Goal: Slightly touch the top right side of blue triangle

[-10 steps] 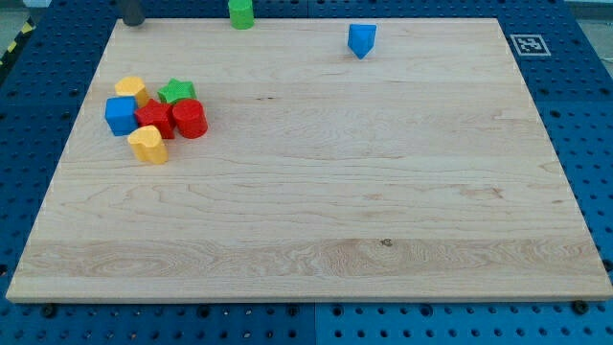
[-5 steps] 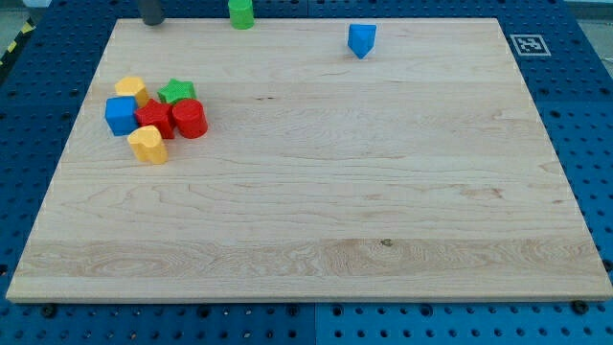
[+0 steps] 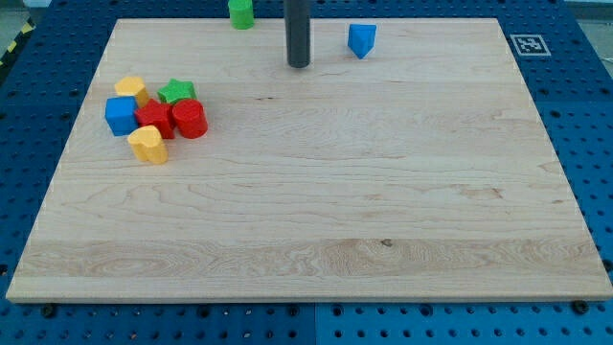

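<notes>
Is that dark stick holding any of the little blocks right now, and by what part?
Nothing is held. My tip stands alone on the board, left of the blue triangle with a gap, touching no block.

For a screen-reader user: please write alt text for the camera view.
My tip rests on a wooden board, left of the blue triangle and not touching it. A green block sits at the top edge; six red, yellow, blue and green blocks cluster at left.

Straight dark rod hangs vertical, entering from the view's top edge, upper centre. My tip [image 3: 299,65] sits at table height, clear of contact, nothing touching it. Upper rod is cut off by the frame.
</notes>
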`<move>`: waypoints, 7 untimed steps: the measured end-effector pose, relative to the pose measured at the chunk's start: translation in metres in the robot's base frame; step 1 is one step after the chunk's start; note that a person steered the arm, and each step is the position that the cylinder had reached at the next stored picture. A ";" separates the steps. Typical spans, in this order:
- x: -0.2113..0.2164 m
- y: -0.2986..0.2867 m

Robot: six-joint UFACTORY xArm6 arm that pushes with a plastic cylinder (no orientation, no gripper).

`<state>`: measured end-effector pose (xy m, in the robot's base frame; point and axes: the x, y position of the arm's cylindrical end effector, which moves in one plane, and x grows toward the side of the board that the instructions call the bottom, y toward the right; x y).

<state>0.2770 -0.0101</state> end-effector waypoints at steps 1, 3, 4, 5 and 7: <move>-0.033 0.003; -0.036 0.153; 0.057 0.228; 0.047 0.231; 0.003 0.161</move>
<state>0.2795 0.1511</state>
